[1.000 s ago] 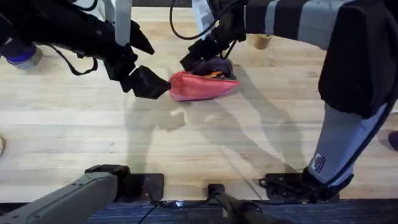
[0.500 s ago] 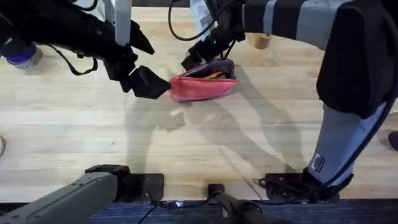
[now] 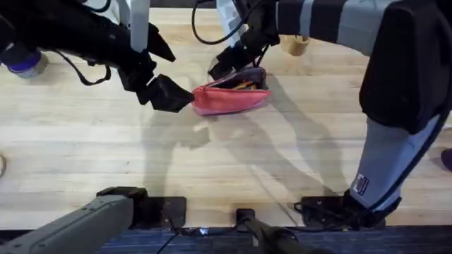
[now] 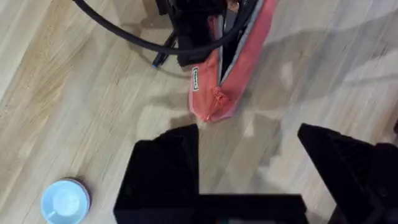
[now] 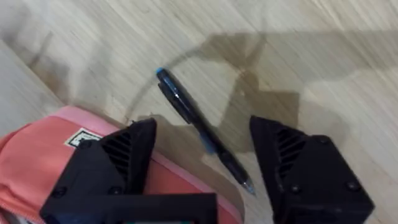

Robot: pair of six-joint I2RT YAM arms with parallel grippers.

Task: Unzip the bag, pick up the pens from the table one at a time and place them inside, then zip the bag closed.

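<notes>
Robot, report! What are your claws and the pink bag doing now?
Left claw open, just off the bag's end. Right claw open over a pen lying on the table beside the bag. Bag unzipped. Nothing blocking.

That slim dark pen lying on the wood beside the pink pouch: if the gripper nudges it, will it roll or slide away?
The slim dark pen with the blue end has a clip sticking out at its side, so a sideways nudge would more likely slide or turn it than roll it far across the flat wooden table. It lies flat, leaving little height for the open right gripper to catch, so it may slip.
</notes>
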